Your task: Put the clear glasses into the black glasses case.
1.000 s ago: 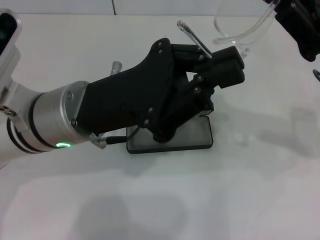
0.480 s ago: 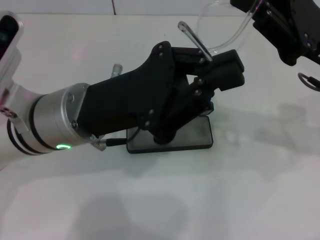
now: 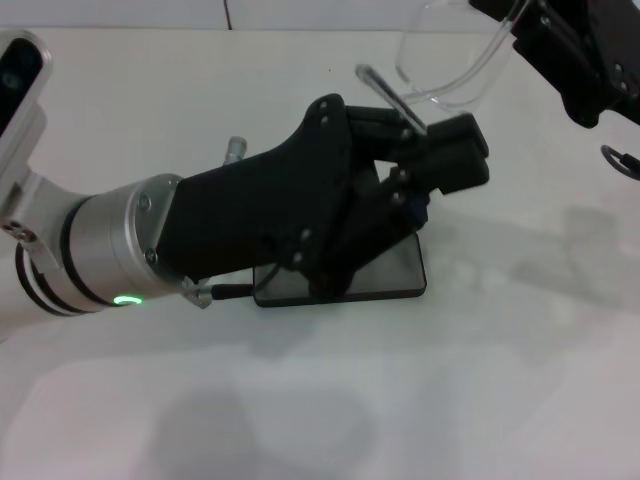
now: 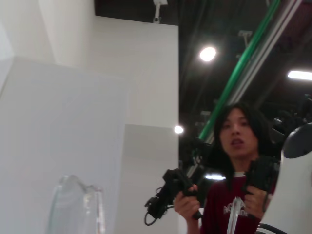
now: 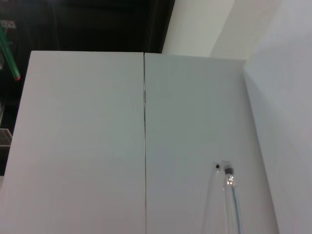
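The clear glasses (image 3: 450, 70) hang between both arms above the open black glasses case (image 3: 385, 275): the left gripper (image 3: 425, 135) clamps one temple, and the right gripper (image 3: 545, 35) apparently pinches the other end. Next: lower them into the case

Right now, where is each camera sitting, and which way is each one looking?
Head view: sits on the robot's head, looks down at the white table; shows the left gripper over the black case and part of the right gripper near the clear glasses.
Left wrist view: rides the left arm, faces up and outward at walls, ceiling lights and a person; none of its own arm shows.
Right wrist view: rides the right arm, faces a white wall; no fingers show.
Shared: all three views show part of the clear glasses.
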You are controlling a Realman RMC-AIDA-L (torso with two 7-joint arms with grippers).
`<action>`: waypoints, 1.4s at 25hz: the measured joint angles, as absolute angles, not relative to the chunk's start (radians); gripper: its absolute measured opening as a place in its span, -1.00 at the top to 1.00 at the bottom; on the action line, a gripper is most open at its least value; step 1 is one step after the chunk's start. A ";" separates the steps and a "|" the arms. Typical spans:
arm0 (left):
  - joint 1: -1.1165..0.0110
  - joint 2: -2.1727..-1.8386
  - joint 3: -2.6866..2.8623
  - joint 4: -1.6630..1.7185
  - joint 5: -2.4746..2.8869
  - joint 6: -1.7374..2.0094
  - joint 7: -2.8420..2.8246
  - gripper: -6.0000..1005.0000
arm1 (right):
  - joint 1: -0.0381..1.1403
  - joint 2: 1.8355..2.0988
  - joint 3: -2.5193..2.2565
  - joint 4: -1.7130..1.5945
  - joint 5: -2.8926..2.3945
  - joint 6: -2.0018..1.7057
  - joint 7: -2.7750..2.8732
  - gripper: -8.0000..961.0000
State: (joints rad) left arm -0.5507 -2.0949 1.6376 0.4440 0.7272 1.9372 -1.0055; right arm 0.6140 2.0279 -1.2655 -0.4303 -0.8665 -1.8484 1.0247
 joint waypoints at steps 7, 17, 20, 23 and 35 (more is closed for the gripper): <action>-0.563 -2.092 1.648 0.455 0.772 1.962 -0.998 0.82 | 0.603 2.028 -1.264 -0.429 -0.849 -1.848 1.021 0.75; -0.550 -2.094 1.639 0.471 0.743 1.963 -0.984 0.82 | 0.591 2.028 -1.266 -0.428 -0.838 -1.840 1.018 0.75; -0.550 -2.095 1.638 0.467 0.727 1.959 -0.984 0.82 | 0.594 2.028 -1.270 -0.428 -0.840 -1.823 1.018 0.75; -0.550 -2.096 1.637 0.465 0.717 1.953 -0.983 0.82 | 0.599 2.028 -1.281 -0.428 -0.844 -1.806 1.018 0.75; -0.550 -2.096 1.614 0.442 0.711 1.875 -0.989 0.82 | 0.625 2.022 -1.347 -0.437 -0.847 -1.750 1.026 0.75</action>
State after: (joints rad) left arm -0.5499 -2.0962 1.6140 0.4416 0.7107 1.8748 -0.9891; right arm 0.6252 2.0223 -1.3467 -0.4371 -0.8469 -1.7498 1.0258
